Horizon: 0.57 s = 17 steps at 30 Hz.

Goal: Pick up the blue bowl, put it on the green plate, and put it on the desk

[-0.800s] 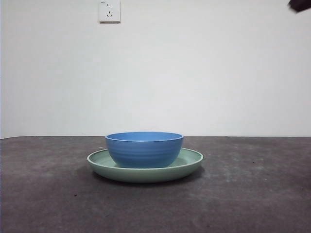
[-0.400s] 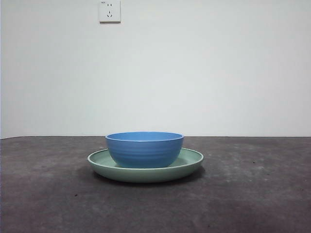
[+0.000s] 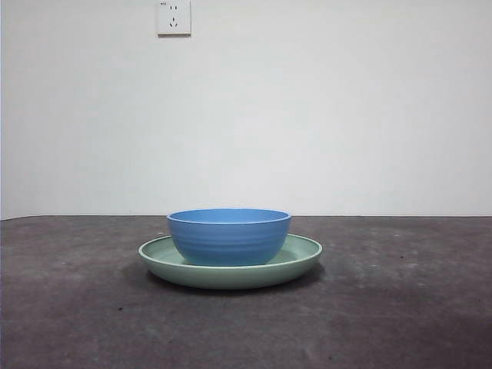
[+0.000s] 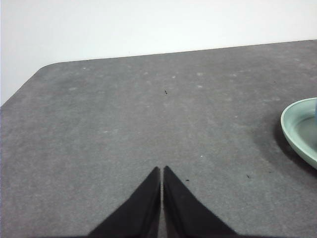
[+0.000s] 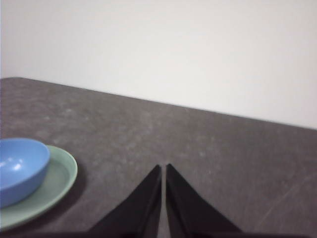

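Note:
The blue bowl [image 3: 228,235] stands upright inside the green plate [image 3: 304,257], and the plate rests on the desk [image 3: 400,307] at the middle of the front view. In the right wrist view the bowl [image 5: 20,166] and plate [image 5: 59,181] lie off to one side of my right gripper [image 5: 163,168], which is shut, empty and apart from them. My left gripper [image 4: 162,171] is shut and empty over bare desk; only the plate's rim [image 4: 297,129] shows at that view's edge. Neither gripper shows in the front view.
A white wall with a power socket [image 3: 173,17] stands behind the desk. The desk's rounded far corner [image 4: 42,69] shows in the left wrist view.
A black arm tip at the front view's top right corner has left the picture. The bowl and plate have not moved.

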{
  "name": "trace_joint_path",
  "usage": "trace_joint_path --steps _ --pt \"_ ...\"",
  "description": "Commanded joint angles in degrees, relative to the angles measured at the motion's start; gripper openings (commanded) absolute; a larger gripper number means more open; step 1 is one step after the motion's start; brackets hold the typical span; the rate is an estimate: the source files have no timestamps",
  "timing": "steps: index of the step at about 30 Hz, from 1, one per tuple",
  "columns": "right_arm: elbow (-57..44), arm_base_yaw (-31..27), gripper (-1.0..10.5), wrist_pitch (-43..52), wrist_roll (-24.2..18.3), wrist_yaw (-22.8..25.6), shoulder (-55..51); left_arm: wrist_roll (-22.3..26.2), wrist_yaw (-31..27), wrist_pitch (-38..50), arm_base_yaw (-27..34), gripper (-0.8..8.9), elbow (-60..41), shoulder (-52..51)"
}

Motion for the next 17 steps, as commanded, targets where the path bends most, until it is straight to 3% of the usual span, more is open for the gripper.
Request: trace_joint_path --steps 1,17 --pt "-2.84 -0.07 0.1 1.31 1.44 0.59 -1.62 -0.28 -0.17 -0.48 0.13 0.1 -1.18 -0.07" --pt "-8.94 0.02 0.1 -2.49 3.48 1.81 -2.34 -0.28 -0.17 -0.48 0.13 0.1 -1.18 -0.07"
